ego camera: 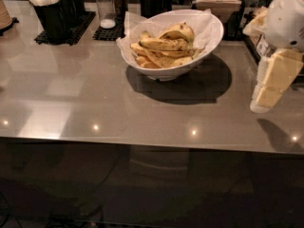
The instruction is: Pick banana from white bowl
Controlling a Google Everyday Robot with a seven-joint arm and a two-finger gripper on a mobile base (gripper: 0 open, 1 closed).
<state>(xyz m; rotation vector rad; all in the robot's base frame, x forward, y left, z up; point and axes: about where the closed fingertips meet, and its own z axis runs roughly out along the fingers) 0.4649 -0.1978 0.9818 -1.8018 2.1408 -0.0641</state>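
The white bowl (190, 56) sits on the grey counter (95, 99), right of centre, lined with crinkled white paper. Several ripe, brown-spotted bananas (164, 49) lie piled in it. My gripper (270, 91) hangs at the right edge of the view, to the right of the bowl and nearer than it, above the counter. Its cream-coloured fingers point down and left. It holds nothing, and it is well apart from the bowl and the bananas.
Black cups with white sticks (50, 8) stand on a black mat at the back left. Shakers (107, 6) and another black cup (152, 1) stand behind the bowl. A rack with packets (223, 6) stands at the back right. The counter's front edge runs below.
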